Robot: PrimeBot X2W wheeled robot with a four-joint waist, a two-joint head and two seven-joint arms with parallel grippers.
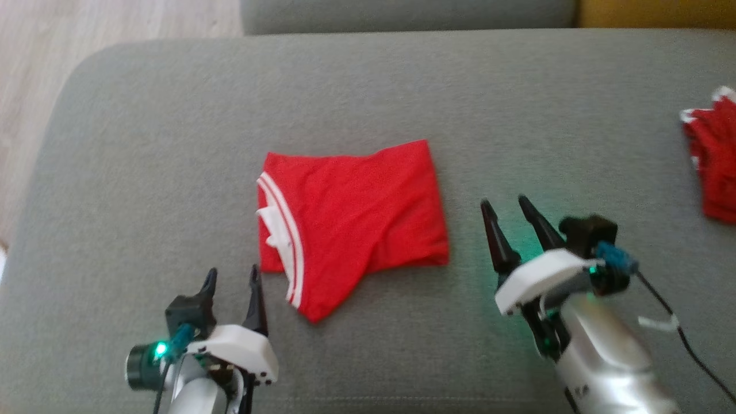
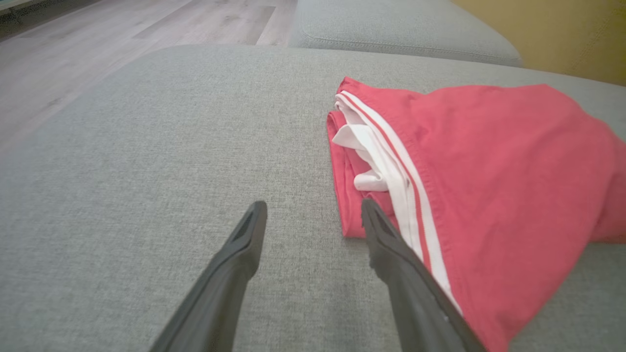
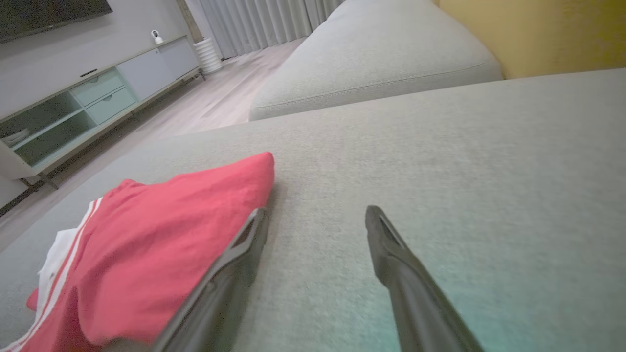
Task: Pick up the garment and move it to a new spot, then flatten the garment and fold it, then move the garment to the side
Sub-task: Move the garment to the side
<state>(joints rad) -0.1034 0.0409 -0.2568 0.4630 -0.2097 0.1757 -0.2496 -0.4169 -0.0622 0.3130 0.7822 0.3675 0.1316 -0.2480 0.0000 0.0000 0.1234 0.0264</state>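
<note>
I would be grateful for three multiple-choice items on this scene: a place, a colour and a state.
1. Where does the red garment lie?
A. on the floor
B. on the grey cushion, between the left gripper and right gripper
C. on a shelf
2. What colour are its stripes?
A. blue
B. yellow
C. white
3. How do both grippers stand?
A. open, empty
B. shut on the garment
C. one shut
Answers: 1 B, cushion fabric surrounds it; 2 C, white bands edge it; 3 A, jaws spread, nothing between them.
</note>
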